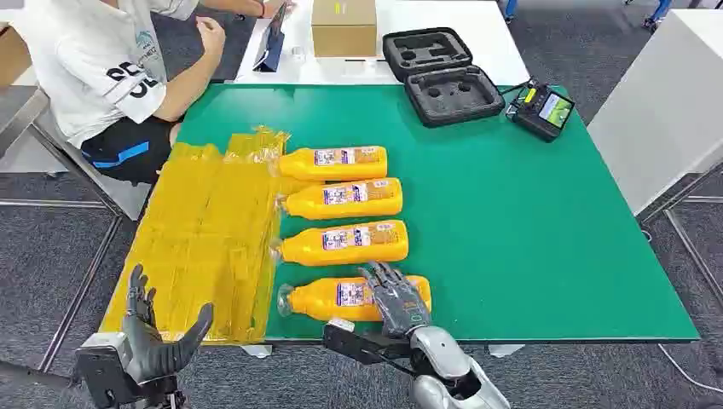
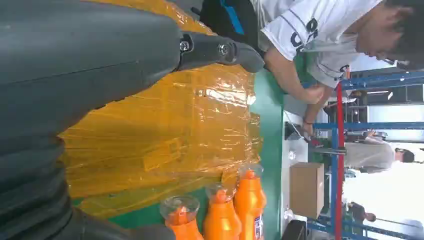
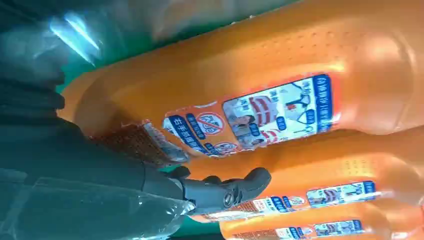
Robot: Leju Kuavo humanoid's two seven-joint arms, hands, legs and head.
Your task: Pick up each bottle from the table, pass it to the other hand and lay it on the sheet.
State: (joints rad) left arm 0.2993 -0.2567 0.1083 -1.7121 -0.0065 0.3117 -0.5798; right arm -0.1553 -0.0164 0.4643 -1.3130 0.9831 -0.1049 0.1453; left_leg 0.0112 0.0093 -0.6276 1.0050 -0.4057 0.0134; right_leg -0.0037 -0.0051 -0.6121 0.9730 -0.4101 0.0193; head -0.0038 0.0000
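resting on nearest bottle [image 1: 341, 297], right robot hand [image 1: 394, 296] grip unclear, left robot hand [image 1: 153, 334] released

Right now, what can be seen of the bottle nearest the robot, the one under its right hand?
The nearest bottle is orange, glossy plastic by the look of it, with a clear cap and a blue, white and red printed label. It lies on its side on the green table, cap toward the yellow sheet, last in a row of four alike. The right hand lies over its base end, fingers spread across the top; whether they grip it cannot be told.
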